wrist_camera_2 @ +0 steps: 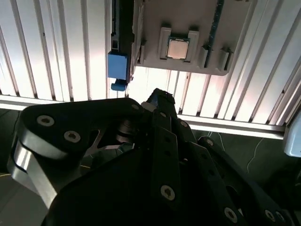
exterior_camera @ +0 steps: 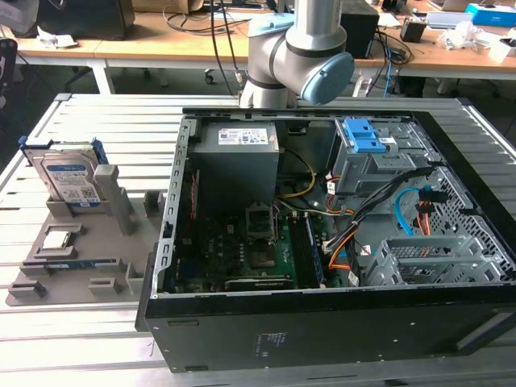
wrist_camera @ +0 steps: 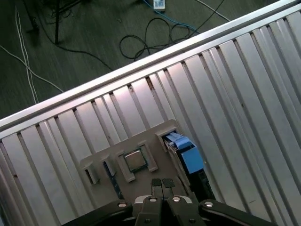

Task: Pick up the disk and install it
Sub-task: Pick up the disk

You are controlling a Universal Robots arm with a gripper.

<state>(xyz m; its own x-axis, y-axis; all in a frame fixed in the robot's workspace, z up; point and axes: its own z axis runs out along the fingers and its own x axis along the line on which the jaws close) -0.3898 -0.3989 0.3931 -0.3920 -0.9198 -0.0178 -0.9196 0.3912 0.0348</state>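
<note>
- The jaws are pressing together in the first wrist view, the two black fingertips (wrist_camera: 156, 183) sitting side by side with barely a sliver between them and gripping nothing.
- They are touching nothing in view. They are hanging over the edge of the grey holder (wrist_camera: 141, 141), in line with the gap between the small square chip (wrist_camera: 135, 160) and the disk (wrist_camera: 188, 156).
- In the second wrist view the black linkage behind the jaws is taking up the lower half of the picture, its tip pointing towards the holder's edge.
- In the exterior view the arm (exterior_camera: 294, 48) is standing behind the far wall of the open computer case (exterior_camera: 322, 339). Its grey joint with a light-blue cap is bending over the case's rear edge, and the upper link is running out of the top of the picture.
- The disk is standing on edge in a slot of the grey holder, on the slatted metal worktop (exterior_camera: 105, 121) at the exterior view's left, well apart from the case. Its white-and-blue label is facing the exterior camera, and the blue carrier is framing it.
- The chip is lying flat in its own recess of the holder, near the disk but apart from it.
- Inside the case, the grey bay with its blue latch (exterior_camera: 364, 139) is sitting at the far side, towards the exterior view's right.
</note>
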